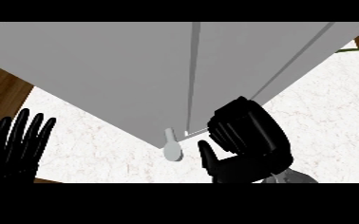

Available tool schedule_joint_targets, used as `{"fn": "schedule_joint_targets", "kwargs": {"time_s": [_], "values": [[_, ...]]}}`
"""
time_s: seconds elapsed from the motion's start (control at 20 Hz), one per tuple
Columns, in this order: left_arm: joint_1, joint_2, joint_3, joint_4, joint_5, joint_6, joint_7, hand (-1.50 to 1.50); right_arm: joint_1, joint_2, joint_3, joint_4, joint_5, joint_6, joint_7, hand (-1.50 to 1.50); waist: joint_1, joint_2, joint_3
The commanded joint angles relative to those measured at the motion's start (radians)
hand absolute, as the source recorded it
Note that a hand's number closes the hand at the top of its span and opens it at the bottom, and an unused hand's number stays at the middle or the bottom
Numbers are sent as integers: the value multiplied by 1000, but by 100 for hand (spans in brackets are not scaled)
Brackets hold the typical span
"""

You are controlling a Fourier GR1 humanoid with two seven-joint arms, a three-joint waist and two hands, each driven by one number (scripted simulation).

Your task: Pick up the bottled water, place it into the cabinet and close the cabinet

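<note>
A large white cabinet fills the upper part of the head view, seen from above, its two doors meeting at a thin seam. A small white handle hangs at the lower edge by the seam. My right hand is at the bottom edge of the right door, fingers curled against it just right of the handle, thumb pointing up. My left hand rests open at the lower left edge, fingers up. The bottled water shows nowhere in view.
The speckled white counter lies below and to the right of the cabinet. A strip of brown wood shows at the left edge. Something green peeks in at the far right.
</note>
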Motion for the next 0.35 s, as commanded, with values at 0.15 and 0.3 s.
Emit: {"fn": "schedule_joint_targets", "kwargs": {"time_s": [0.15,0.3], "values": [[-7,10,18,29,9,-27,6,-150,-423,15,-100,383,-79,-214,-40,150,-4,-8,5],[-18,-16,10,38,10,-18,5,-150,-572,15,-107,561,-116,-228,-81,150,-19,-10,5]]}}
